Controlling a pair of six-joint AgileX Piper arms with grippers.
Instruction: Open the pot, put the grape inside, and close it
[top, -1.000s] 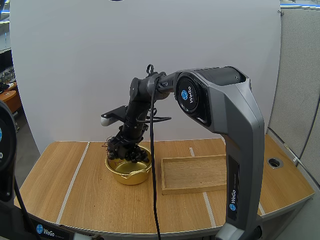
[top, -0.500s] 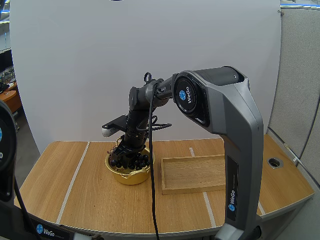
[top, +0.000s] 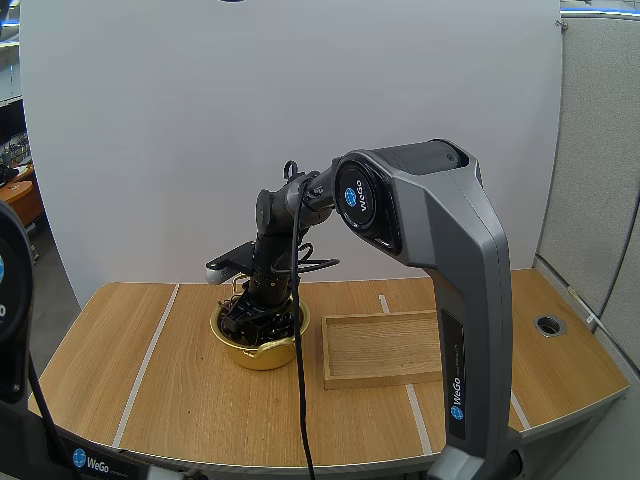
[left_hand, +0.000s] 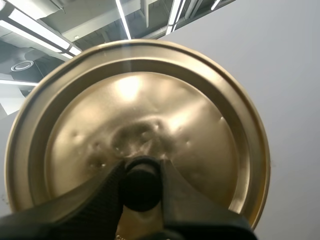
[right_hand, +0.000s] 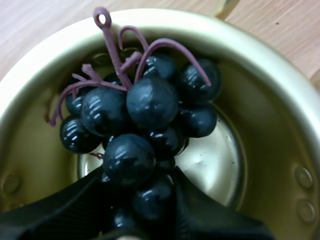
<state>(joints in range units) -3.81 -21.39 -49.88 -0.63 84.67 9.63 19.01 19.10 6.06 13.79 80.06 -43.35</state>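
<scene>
The right arm (top: 455, 280) is a bulky grey angular shell with a round blue badge (top: 351, 197), white WeGo lettering (top: 458, 396) and slim black forward links (top: 272, 240).

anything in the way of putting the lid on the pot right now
Yes. The right pincer, shut on the grape bunch, reaches down into the open pot and occupies its mouth. The left pincer holds the lid.

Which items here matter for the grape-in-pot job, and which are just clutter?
Job: pot, grapes, lid, left gripper pinching the lid's knob, right gripper holding the grapes inside the pot.
Idle: wooden tray, table.
</scene>
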